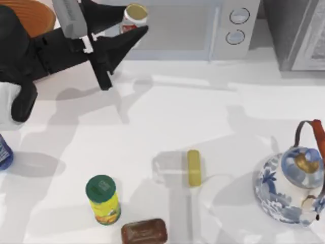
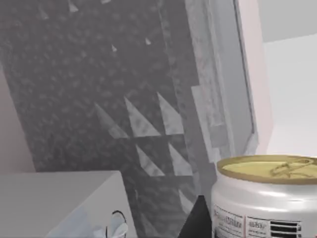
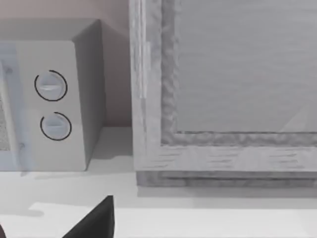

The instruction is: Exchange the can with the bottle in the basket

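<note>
Left gripper (image 1: 133, 26) raised near the table's (image 1: 167, 117) back left corner, black fingers clamped on a can (image 1: 134, 18): white body, red label marks, round tan-gold cap; up close in the left wrist view, a silvery-white wall, small print and a barcode too fine to read, and a ring-pull shape on the gold lid (image 2: 267, 167). Wicker basket (image 1: 30, 14) orange-brown, cut off by the back left corner, partly hidden under the black arm. Deep-blue can (image 1: 4, 152) at the table's left edge, standing upright, only partly seen, well apart from the basket. Broad bare white tabletop through the middle and toward the right. Along the front edge: yellow container with a green lid (image 1: 103, 199), upright, printing illegible; a brown rounded block (image 1: 144, 232) just beside it; a flat yellow bar (image 1: 193, 167) near the centre. Blue-and-white patterned teapot (image 1: 292, 188) with a looped handle at the right edge. Grey microwave (image 1: 203, 28) with two round dials at the back edge. Right gripper (image 3: 96, 220): a dark fingertip facing the microwave; spread of its fingers cannot be told.
</note>
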You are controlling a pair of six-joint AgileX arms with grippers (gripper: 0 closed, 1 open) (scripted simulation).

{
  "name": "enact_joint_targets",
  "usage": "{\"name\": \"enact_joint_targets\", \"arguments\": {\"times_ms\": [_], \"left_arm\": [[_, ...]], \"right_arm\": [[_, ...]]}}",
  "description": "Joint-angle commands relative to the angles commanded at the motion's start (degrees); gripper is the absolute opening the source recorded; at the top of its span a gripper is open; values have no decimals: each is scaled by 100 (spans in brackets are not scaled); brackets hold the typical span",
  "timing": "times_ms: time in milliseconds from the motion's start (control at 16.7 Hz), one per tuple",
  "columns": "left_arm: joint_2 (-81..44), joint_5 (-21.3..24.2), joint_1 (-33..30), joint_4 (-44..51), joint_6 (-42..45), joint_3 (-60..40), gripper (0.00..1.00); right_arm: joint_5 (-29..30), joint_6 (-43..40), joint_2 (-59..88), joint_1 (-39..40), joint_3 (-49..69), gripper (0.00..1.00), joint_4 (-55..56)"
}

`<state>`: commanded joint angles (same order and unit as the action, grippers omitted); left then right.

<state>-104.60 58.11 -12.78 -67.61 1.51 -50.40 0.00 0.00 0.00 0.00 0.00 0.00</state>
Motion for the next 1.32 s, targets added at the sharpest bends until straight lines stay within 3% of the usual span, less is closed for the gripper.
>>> {"name": "enact_joint_targets", "arguments": {"times_ms": [240, 420, 960, 1320], "left_arm": [[-2143, 902, -333, -865, 51, -733, 0], [-3262, 1329, -515, -1182, 44, -1015, 0], [-3925, 1553, -636, -1291, 30, -1120, 0], [-3925, 1553, -636, -1291, 30, -1120, 45]], "right_arm": [[0, 0, 0, 0, 0, 100, 0], [0, 0, 0, 0, 0, 100, 0], [0, 0, 0, 0, 0, 100, 0], [0, 0, 0, 0, 0, 100, 0]]}}
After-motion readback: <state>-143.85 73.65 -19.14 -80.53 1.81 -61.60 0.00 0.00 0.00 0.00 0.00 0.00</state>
